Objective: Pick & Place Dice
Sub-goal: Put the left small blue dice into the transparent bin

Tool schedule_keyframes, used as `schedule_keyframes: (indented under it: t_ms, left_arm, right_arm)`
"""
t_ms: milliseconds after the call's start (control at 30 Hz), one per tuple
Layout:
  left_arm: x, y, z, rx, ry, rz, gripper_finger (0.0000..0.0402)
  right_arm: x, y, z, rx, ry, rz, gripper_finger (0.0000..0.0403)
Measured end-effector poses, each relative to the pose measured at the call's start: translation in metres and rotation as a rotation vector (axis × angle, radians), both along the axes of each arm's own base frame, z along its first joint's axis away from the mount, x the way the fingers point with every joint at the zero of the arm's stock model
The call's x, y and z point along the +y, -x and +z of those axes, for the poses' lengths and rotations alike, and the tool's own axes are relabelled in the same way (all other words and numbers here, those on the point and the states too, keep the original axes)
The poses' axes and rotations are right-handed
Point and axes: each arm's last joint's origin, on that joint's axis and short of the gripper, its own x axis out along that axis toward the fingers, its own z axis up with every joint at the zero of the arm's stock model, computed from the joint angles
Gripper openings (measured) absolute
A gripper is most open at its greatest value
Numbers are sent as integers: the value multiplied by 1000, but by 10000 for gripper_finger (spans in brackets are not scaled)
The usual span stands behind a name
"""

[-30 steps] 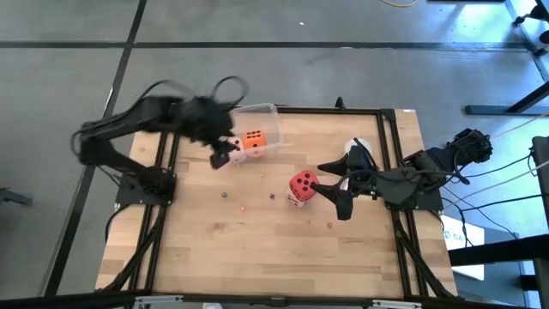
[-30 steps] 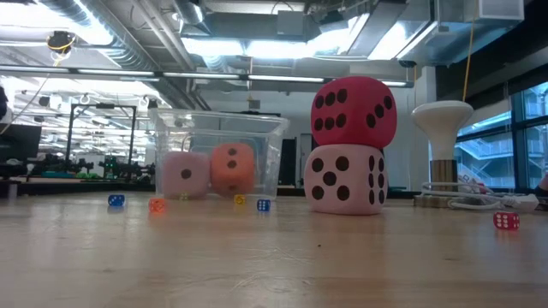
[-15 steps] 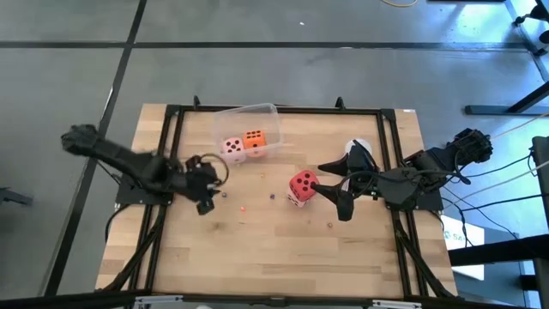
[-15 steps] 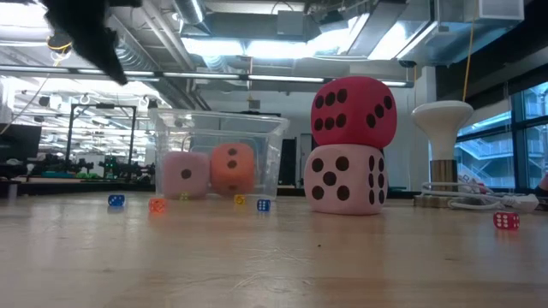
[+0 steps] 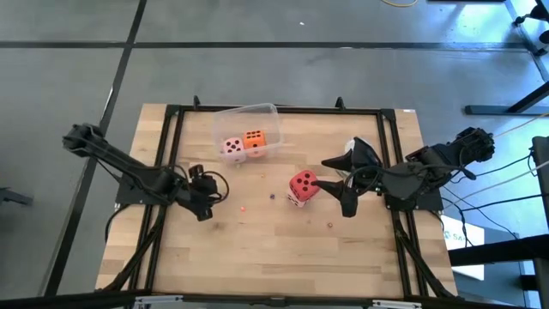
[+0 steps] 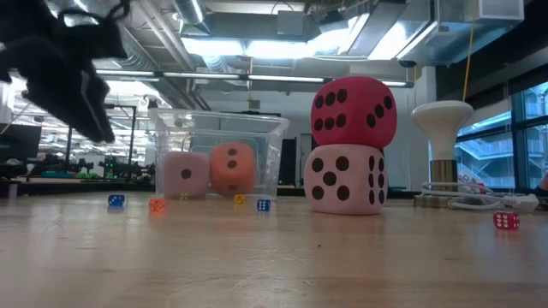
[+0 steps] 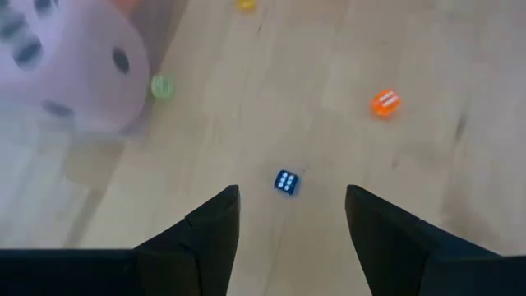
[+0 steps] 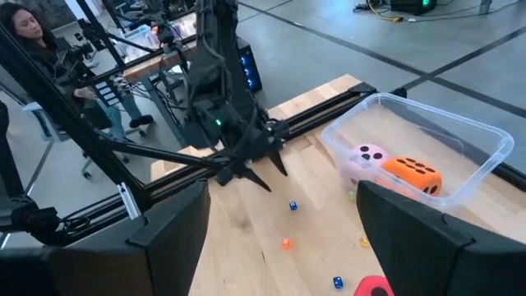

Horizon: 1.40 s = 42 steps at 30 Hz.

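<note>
A red die (image 5: 302,182) sits stacked on a pale pink die (image 6: 346,180) near the table's middle. A pink die (image 5: 232,148) and an orange die (image 5: 254,140) rest on the floor of the clear tub (image 5: 268,112) at the far side. My left gripper (image 5: 206,209) hovers open over the table, left of centre, on the near side of the tub. Below it the left wrist view shows a tiny blue die (image 7: 285,182). My right gripper (image 5: 334,187) waits open just right of the red die, with its fingers apart from it.
Tiny dice lie scattered between the tub and the stack: blue (image 6: 116,200), orange (image 6: 157,205), yellow (image 6: 240,199), blue (image 6: 263,204), and a red one (image 6: 505,221) to the right. A white mushroom-shaped stand (image 5: 360,148) is by the right arm. A person (image 8: 25,29) is beyond the table.
My left gripper has drawn back from the tub toward the table's near-left and come down lower, opening wider over the tiny dice. The pink and orange dice have stayed in the tub, and the red-on-pale-pink stack has not moved.
</note>
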Motion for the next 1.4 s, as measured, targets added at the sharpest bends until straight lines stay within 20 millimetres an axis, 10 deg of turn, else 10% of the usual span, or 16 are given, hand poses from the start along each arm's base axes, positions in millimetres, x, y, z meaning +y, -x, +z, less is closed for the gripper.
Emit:
schedule_keyframes:
  t_ms: [500, 1400]
  left_arm:
    - [6, 9, -52, -28, -59, -94, 214]
    - [51, -13, -74, 8, 51, -321, 212]
  right_arm:
    - [0, 0, 0, 0, 4, 1, 304]
    - [1, -1, 3, -28, -11, 4, 304]
